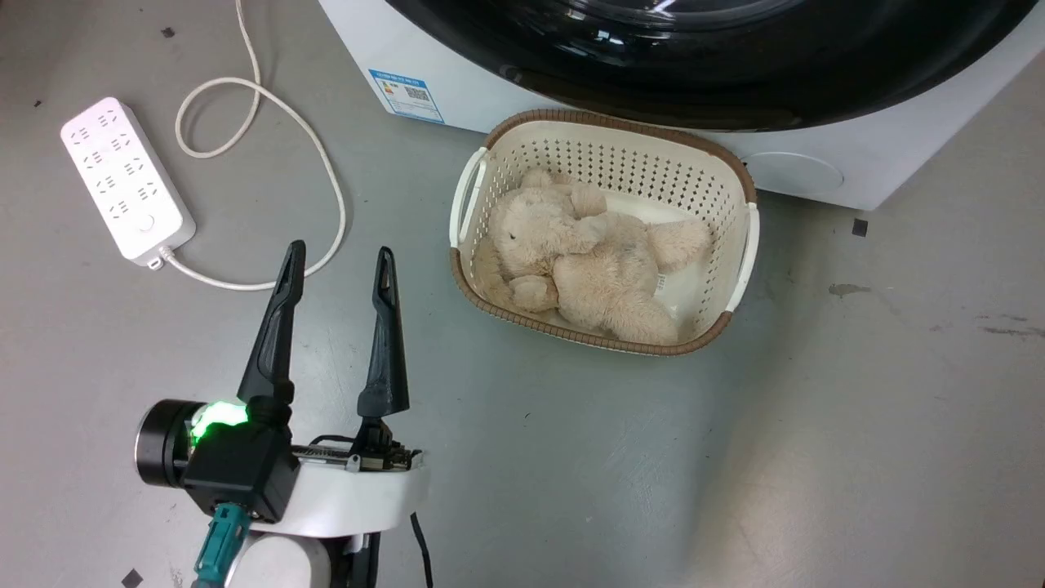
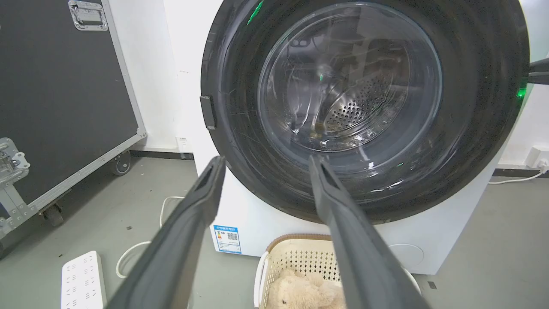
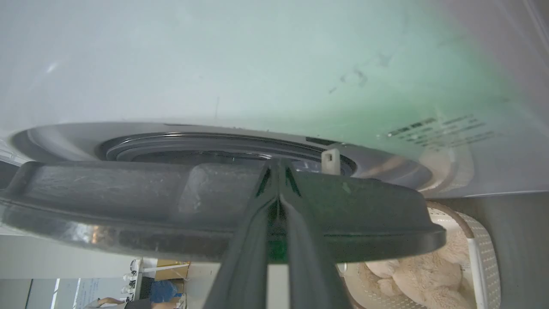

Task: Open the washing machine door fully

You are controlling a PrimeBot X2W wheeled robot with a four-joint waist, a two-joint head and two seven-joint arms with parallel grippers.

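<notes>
The washing machine [image 1: 816, 163] is a white box with a blue label [image 1: 406, 95]. Its door [image 2: 240, 128] has a glossy black rim around a clear glass window [image 2: 349, 77]. In the right wrist view the door [image 3: 128, 193] stands slightly ajar from the machine's white front [image 3: 214, 64], with a pale latch hook [image 3: 330, 161] in the gap. My right gripper [image 3: 278, 165] is shut, fingertips together against the door's edge. One of its fingers [image 2: 539, 71] reaches in at the door's right rim. My left gripper [image 1: 339, 253] hangs open over the floor, well short of the door.
A cream perforated basket [image 1: 604, 121] holding a beige teddy bear [image 1: 588, 261] stands on the floor right below the door. A white power strip [image 1: 126, 180] and its looped cable [image 1: 326, 163] lie to the left. A black wheeled flight case [image 2: 60, 98] stands left of the machine.
</notes>
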